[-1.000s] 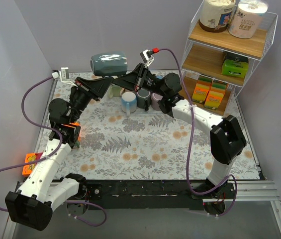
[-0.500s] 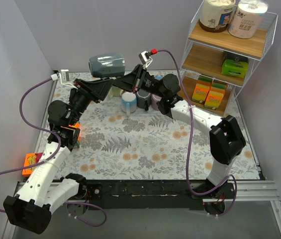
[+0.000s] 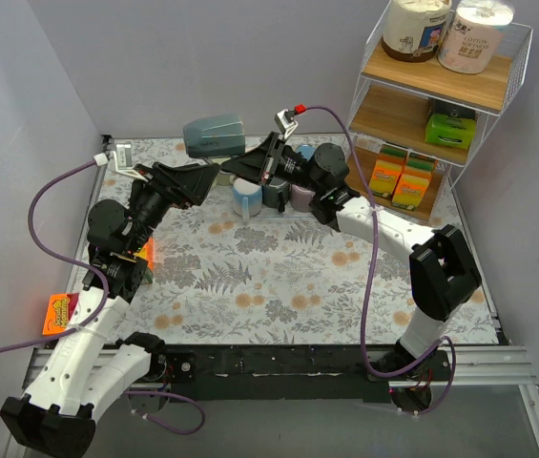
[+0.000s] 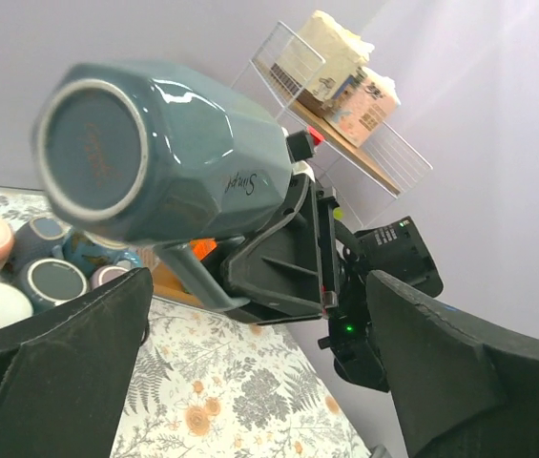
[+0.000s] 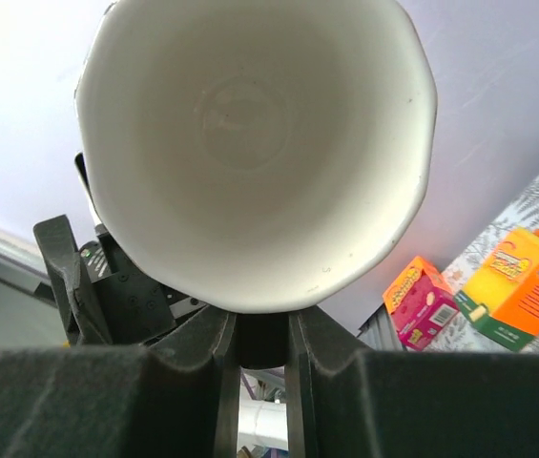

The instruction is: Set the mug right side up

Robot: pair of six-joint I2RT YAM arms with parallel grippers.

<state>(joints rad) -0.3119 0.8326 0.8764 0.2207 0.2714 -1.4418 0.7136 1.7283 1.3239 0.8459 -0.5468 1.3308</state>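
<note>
Left arm and right arm have white shells and black joints, orange block at left elbow, loose purple cables on both, red-capped plug on right wrist, left gripper and right gripper matte black with ribbed wedge fingers.

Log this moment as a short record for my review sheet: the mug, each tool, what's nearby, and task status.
object: grey-blue mug, held in the air over the far side of the table, lying sideways
orientation: mouth faces the right wrist camera, base faces the left wrist camera
right arm: right tool shut on the mug at its handle
left arm: left tool open, just below the mug, no contact visible
nearby: other mugs grouped on the table beneath
status: not yet upright, not set down
</note>
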